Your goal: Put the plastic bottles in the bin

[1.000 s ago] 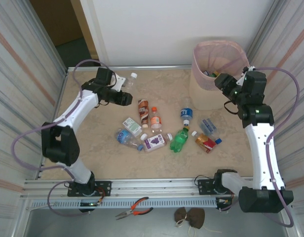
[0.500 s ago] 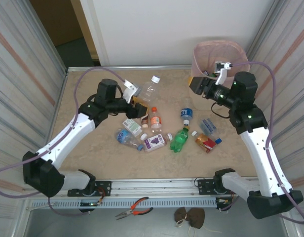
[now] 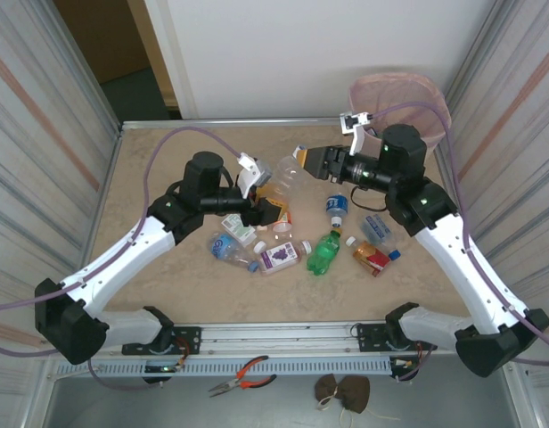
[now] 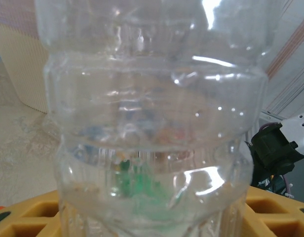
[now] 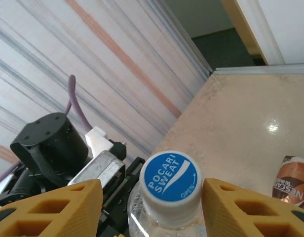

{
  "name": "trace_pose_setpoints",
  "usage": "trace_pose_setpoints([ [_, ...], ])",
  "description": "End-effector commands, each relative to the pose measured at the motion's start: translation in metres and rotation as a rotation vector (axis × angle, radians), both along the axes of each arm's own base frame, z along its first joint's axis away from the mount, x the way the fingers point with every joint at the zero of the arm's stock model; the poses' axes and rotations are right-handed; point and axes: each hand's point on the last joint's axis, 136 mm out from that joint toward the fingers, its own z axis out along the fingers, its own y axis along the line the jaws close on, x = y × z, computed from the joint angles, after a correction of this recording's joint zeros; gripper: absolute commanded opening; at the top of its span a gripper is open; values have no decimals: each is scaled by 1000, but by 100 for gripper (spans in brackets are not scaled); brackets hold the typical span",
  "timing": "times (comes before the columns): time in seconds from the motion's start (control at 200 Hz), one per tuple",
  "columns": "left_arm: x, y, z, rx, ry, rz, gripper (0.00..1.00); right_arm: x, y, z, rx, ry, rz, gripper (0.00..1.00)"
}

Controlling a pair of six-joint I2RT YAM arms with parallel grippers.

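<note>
- The table [image 3: 167, 294] carries a loose cluster of plastic bottles around its middle, among them a green bottle [image 3: 325, 252]. None of these touches the bin.
- The bin [image 3: 426, 89] stands at the far right corner, behind the right arm and close to the cluster.
- The left pincer [image 3: 273, 201] pinches the lower body of a clear bottle [image 3: 285, 174], which is aloft and tilted toward the right arm.
- The right pincer [image 3: 306, 160] is spread, its fingers straddling the bottle's cap end with a gap on one side.
- The clear bottle looks empty, so it is probably light and thin-walled, and likely to dent or slip under pressure. The firmest hold seems to be the neck, just under the blue-and-white cap [image 5: 169, 181].
</note>
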Motion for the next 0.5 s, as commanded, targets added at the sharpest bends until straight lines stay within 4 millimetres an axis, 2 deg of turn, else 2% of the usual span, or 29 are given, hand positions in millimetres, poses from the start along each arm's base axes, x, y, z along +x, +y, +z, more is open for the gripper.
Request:
trace_pose_setpoints([
  [0.0, -9, -1, 9, -22, -18, -13, 52, 1, 8, 16, 5, -53, 17, 52],
  [0.286, -7, 0, 7, -13, -15, 5, 52, -3, 17, 11, -4, -50, 24, 30],
  [0.386, -7, 0, 7, -14, -19, 7, 52, -4, 16, 10, -14, -51, 15, 26],
  [0.496, -7, 2, 8, -15, -21, 23, 60, -3, 15, 10, -19, -53, 1, 24],
])
